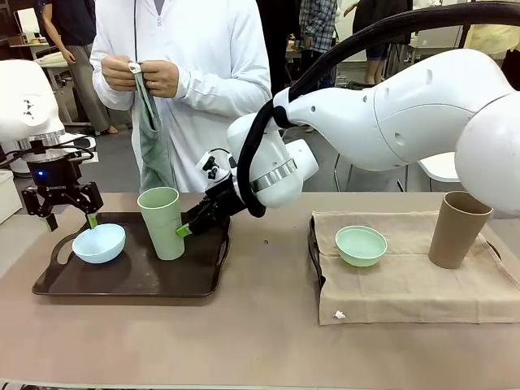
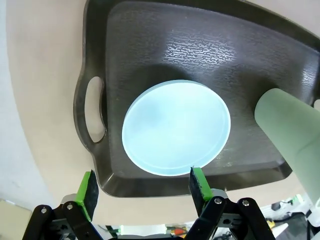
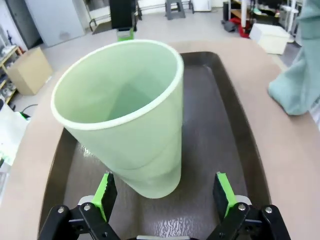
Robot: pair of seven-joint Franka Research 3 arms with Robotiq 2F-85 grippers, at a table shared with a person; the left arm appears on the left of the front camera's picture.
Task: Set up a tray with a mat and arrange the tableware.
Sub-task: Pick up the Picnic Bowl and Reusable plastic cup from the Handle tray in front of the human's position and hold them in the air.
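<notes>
The dark tray [image 1: 130, 280], lower left, carries the pale green cup [image 1: 162, 223] and the light blue bowl [image 1: 99, 242]. The right gripper [image 3: 165, 195] stands open at the cup's side, and the left gripper [image 1: 71, 218] is open over the bowl's edge. Each should probably centre squarely before closing, lest the tall cup tip.

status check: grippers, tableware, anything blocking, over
Left gripper open by small light blue plastic bowl on dark tray. Right gripper open at tall pale green plastic cup. Mint green bowl, brown cup on beige cloth mat. Person's grey-green cloth hangs clear.
</notes>
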